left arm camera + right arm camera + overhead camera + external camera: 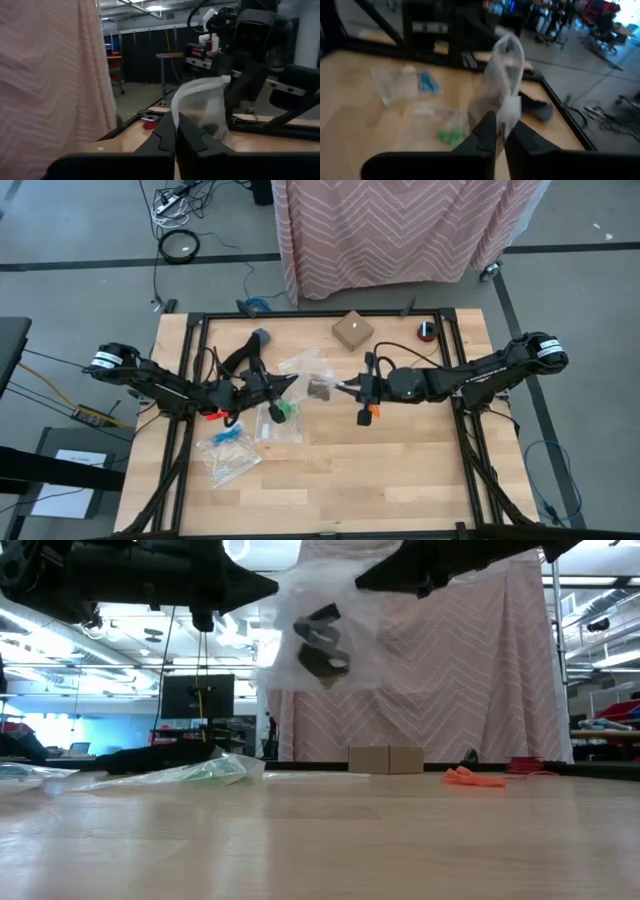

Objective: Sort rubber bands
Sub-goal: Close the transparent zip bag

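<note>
Two dark robot arms met over the middle of a wooden table [400, 470], holding a clear zip bag [312, 377] up in the air between them. The left gripper [292, 383] was pinched shut on one edge of the bag and the right gripper [345, 386] was pinched on the opposite edge, probably to keep its mouth stretched or to seal it. Inside hung a dark clump, apparently the black rubber bands [322, 645]. On the table lay two more clear bags: one with green bands [281, 412] just below the left gripper, one with blue bands [229, 437] nearer the front-left. Loose orange bands [473, 777] lay on the wood under the right arm, not yet bagged. A small cardboard box [352, 331] sat farther back
</note>
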